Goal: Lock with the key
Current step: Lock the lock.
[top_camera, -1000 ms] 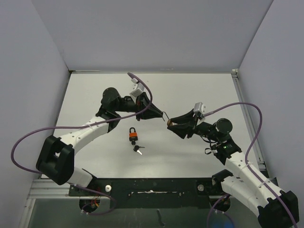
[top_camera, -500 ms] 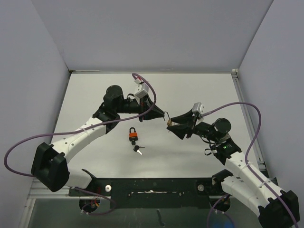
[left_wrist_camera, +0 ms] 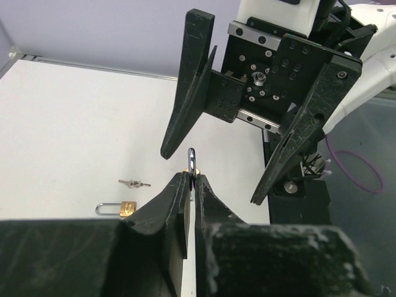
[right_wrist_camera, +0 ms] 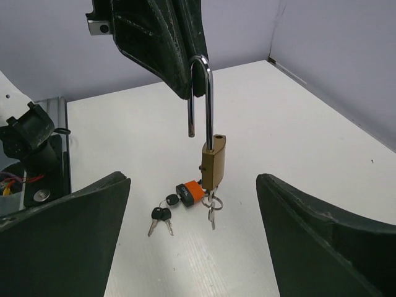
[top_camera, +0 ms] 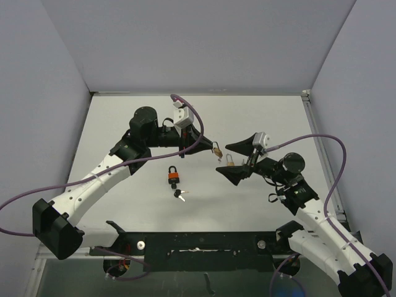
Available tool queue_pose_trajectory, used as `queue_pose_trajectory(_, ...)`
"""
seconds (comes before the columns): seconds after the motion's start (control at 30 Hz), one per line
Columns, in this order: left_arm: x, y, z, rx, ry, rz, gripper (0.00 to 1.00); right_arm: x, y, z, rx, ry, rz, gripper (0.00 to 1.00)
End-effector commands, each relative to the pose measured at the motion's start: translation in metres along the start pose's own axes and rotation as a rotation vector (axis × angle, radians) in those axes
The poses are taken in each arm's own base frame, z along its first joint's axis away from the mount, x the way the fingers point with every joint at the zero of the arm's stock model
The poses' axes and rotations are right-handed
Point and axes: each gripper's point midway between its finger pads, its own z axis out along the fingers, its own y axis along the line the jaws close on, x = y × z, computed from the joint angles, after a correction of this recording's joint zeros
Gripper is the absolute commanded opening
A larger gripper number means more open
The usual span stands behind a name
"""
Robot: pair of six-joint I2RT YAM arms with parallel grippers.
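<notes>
A brass padlock (right_wrist_camera: 213, 162) with its shackle open hangs in the air. My left gripper (right_wrist_camera: 197, 80) is shut on the top of the shackle (left_wrist_camera: 192, 159), which also shows in the top view (top_camera: 216, 150). A key on a ring (right_wrist_camera: 212, 207) hangs from the lock's underside. My right gripper (top_camera: 221, 158) is open wide. Its fingers stand on either side of the lock without touching it, as the left wrist view (left_wrist_camera: 210, 178) shows.
An orange padlock (top_camera: 174, 177) lies on the white table with black-headed keys (top_camera: 180, 194) beside it, both also in the right wrist view (right_wrist_camera: 190, 193). A second brass padlock (left_wrist_camera: 117, 208) and small keys (left_wrist_camera: 134, 183) lie on the table beneath the arms.
My right gripper was closed at the padlock's lower end and has opened wide and drawn back a little. My left gripper still holds the shackle, shifted slightly.
</notes>
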Motion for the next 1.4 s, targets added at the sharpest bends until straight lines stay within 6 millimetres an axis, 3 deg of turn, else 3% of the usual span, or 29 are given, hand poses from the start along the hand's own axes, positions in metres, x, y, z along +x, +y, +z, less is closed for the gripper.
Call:
queue_pose_trajectory(0.0, -0.045, -0.011, -0.013, -0.052, -0.05, 0.131, 0.0, -0.028, 0.001, -0.002, 0.012, -0.047, -0.098, 0.82)
queue_pose_trajectory(0.13, -0.052, -0.015, -0.013, -0.079, -0.035, 0.147, 0.0, -0.03, 0.001, 0.0, 0.001, -0.058, -0.106, 0.7)
queue_pose_trajectory(0.5, -0.049, -0.025, -0.006, -0.099, -0.008, 0.148, 0.0, -0.04, -0.014, 0.018, 0.007, -0.116, -0.118, 0.58)
queue_pose_trajectory(0.93, -0.046, -0.016, -0.004, -0.135, -0.001, 0.146, 0.0, -0.036, -0.015, 0.026, -0.007, -0.097, -0.095, 0.37)
queue_pose_trajectory(1.37, -0.048, -0.014, 0.0, -0.131, -0.011, 0.144, 0.0, -0.025, -0.012, 0.033, -0.019, -0.064, -0.08, 0.38)
